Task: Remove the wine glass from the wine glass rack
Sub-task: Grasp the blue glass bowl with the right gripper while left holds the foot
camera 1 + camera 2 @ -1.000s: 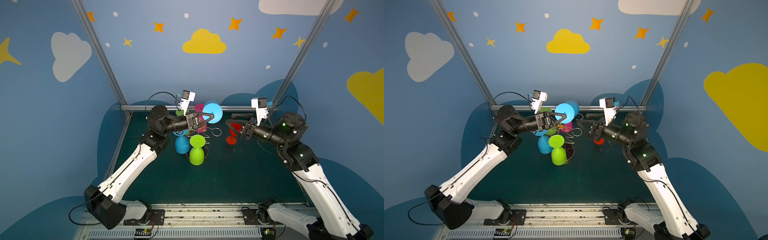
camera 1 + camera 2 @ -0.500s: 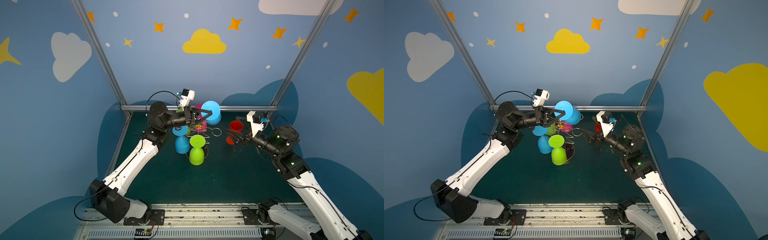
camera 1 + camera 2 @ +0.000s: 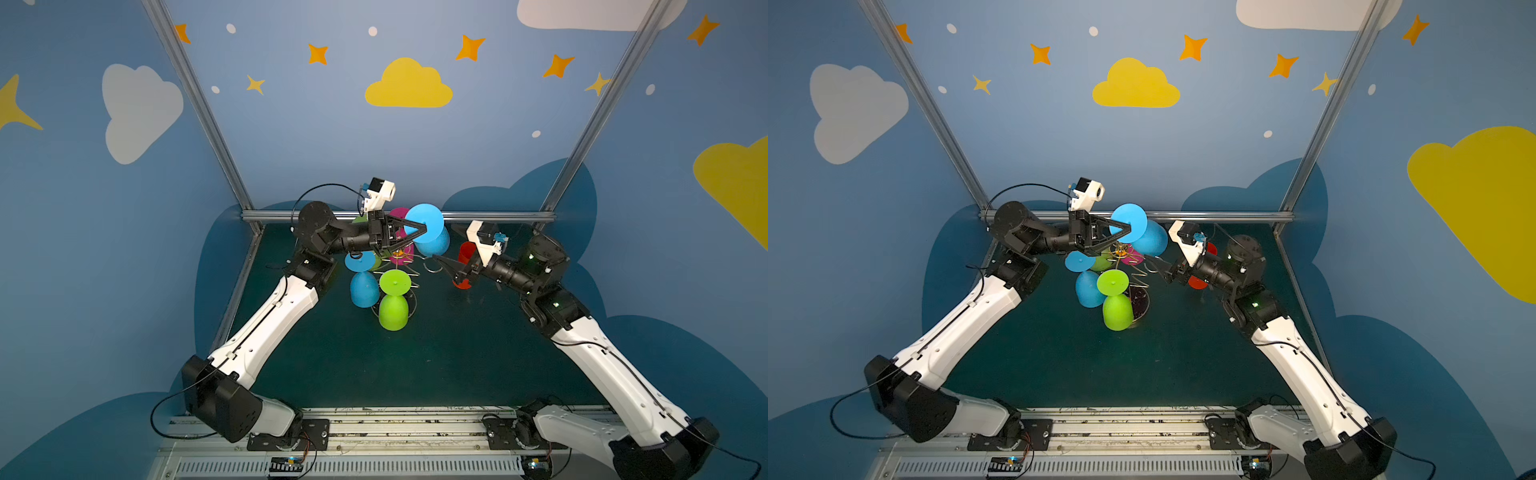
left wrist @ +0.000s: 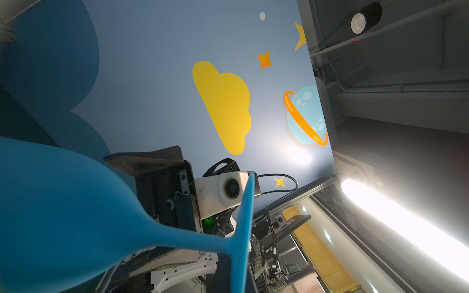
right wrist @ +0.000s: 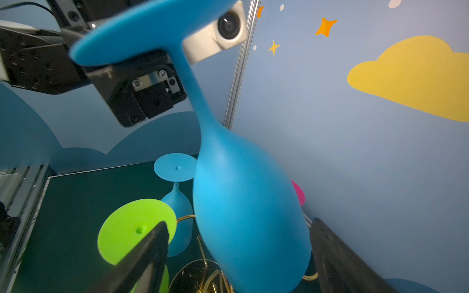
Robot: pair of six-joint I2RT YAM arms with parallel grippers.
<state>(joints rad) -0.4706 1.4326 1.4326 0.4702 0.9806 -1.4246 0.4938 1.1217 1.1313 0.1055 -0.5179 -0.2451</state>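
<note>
The left gripper (image 3: pixel 422 230) is reaching out level from the left, its jaws clamping together on the thin stem of a blue wine glass (image 3: pixel 436 247). The glass is hanging upside down and tilted: its flat foot is sitting just above the gripper's tips and its bowl is drooping just below and beyond them. In the right wrist view the stem is showing bare, with no wire around it.

Directly under the left gripper, the wine glass rack (image 3: pixel 1139 299) is standing on the dark green surface (image 3: pixel 436 353), its gold wire arms spreading from a central post over a round dark base. Other glasses are hanging on it bowl-down: a second blue one (image 3: pixel 363 286) and a lime green one (image 3: pixel 392 305) below the gripper on the near side, and a magenta one (image 3: pixel 401 249) right behind the gripper's fingers. Whether the held glass's rim is touching the wire, I cannot tell.

To the right, the right gripper (image 3: pixel 441 266) is pointing in toward the rack, jaws spread wide apart and gripping nothing. In its wrist view its two dark fingers (image 5: pixel 142 253) are flanking the blue bowl without touching it. Just behind this gripper, a red glass (image 3: pixel 467 251) is sitting, partly hidden.
</note>
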